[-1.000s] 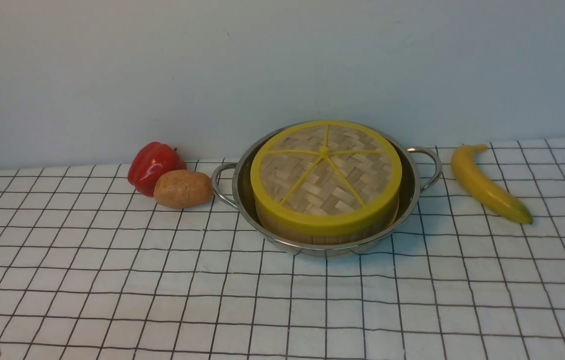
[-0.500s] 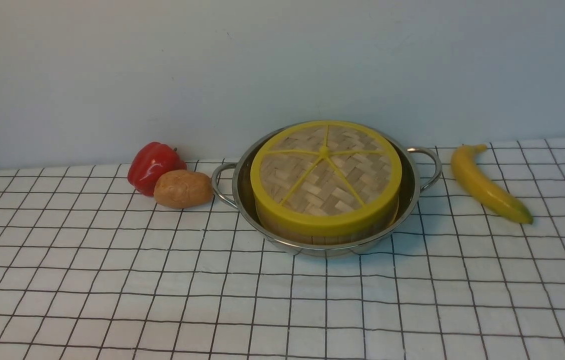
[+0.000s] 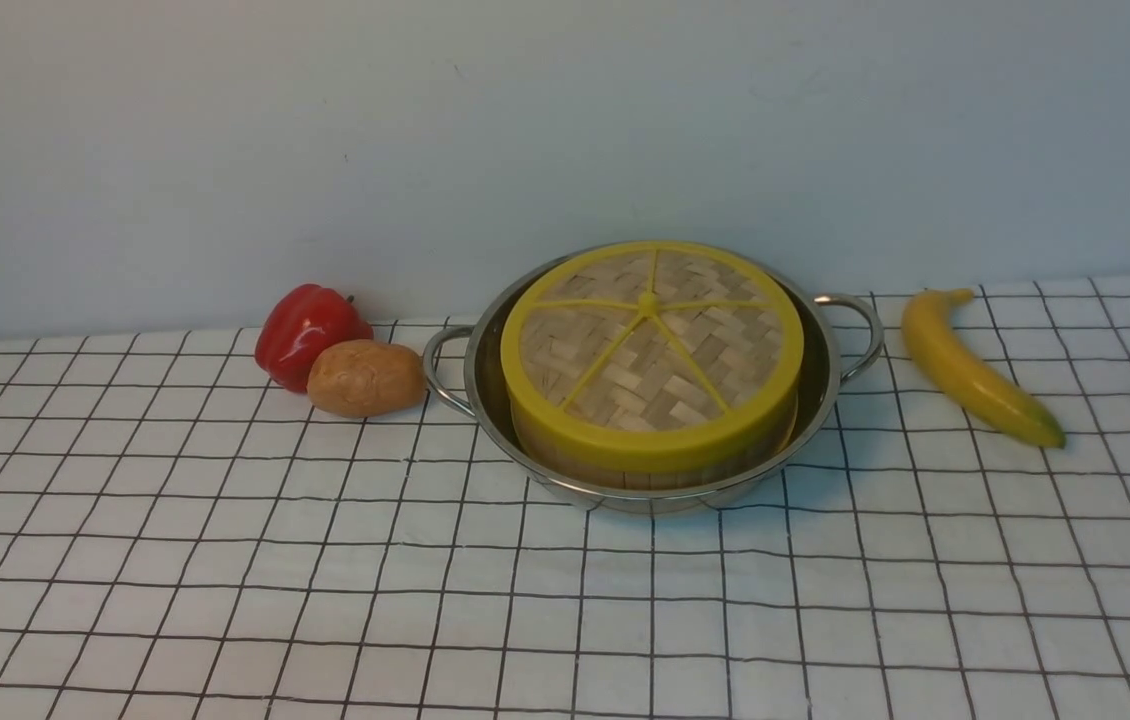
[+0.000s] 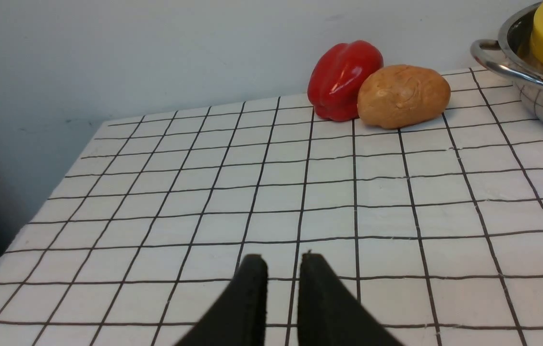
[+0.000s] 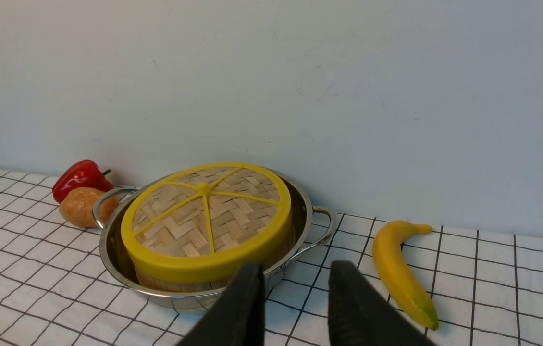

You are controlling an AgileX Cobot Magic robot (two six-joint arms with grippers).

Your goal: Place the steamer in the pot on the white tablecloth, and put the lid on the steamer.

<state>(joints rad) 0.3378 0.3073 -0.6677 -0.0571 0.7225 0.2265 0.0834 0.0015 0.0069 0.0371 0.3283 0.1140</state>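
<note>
No brand, label or writing shows on anything here. The wide shiny stainless-steel pot with two looped wire handles sits on the white tablecloth with the thin black grid, which covers the table. Inside the pot is the round bamboo steamer basket; only a strip of its wooden wall shows under the flat woven-bamboo lid with the thick yellow rim and spokes, which lies squarely on top of it.

Just beside the pot's left handle is a brown potato, with a red bell pepper touching it from behind. A yellow banana lies near the pot's right handle, not touching it.

The left pincer shows only in its own wrist view: two black fingers with a slim gap between them, nothing held, low over bare cloth, well apart from the pot, which sits at the edge of that view past the potato. The right pincer is likewise empty, its black fingers parted a bit wider, on the near side of the pot and clear of both pot and lid. Neither arm appears in the front view.
</note>
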